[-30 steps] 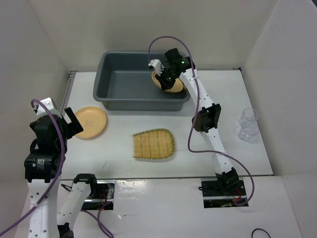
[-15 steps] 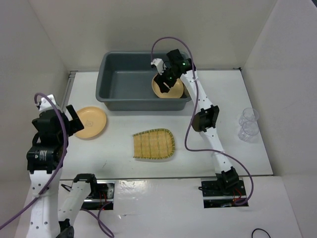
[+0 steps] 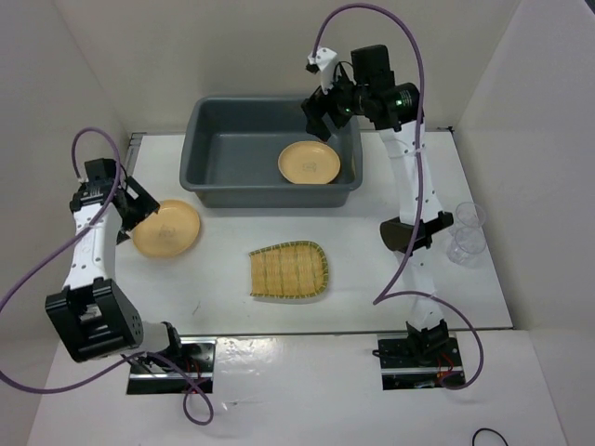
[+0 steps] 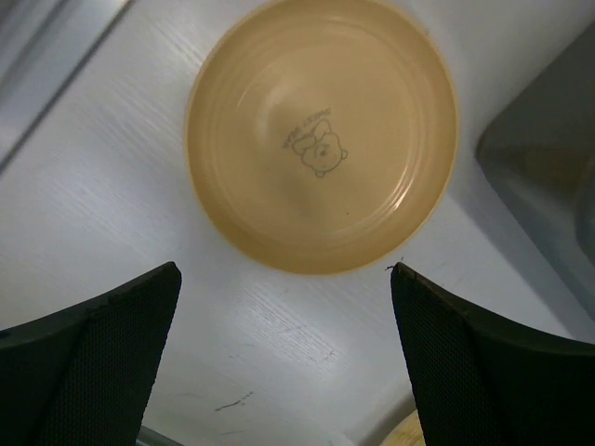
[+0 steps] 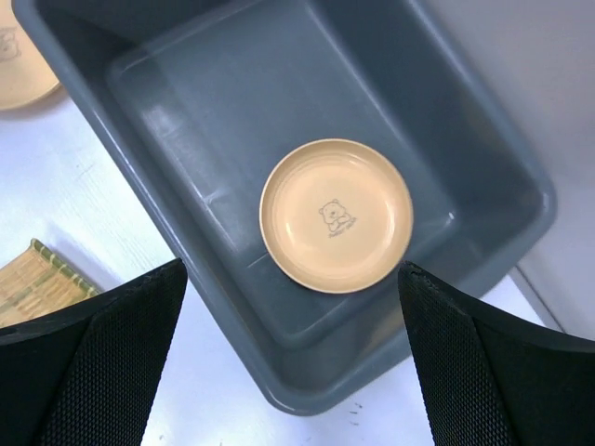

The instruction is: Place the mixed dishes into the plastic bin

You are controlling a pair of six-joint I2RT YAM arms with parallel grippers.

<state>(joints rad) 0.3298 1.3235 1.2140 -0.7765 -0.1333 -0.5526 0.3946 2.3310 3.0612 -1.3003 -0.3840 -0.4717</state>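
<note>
L jaws: wide apart, nothing btwn them; hover over plate A (image 4: 322,147), not touching it.
R jaws: wide apart, empty; high above right end of bin (image 3: 232,158), plate B (image 5: 336,216) seen below btwn the two fingers.
Plate A: yellow-tan, flat on table (image 3: 223,269), just left of bin's front-left corner, apart from it; right way up, small bear print in centre.
Plate B: same sort, flat on bin floor, right half, near front wall; right way up, bear print showing.
Bamboo tray (image 3: 289,270): flat on table in front of bin, about mid-table, well apart from both plates; rounded end to the right in top view.
Cups (image 3: 469,216): 2 clear ones, upright, just beside each other at table's right edge, well apart from bin.
Bin: dark grey tub, back-centre of table, holds plate B.
</note>
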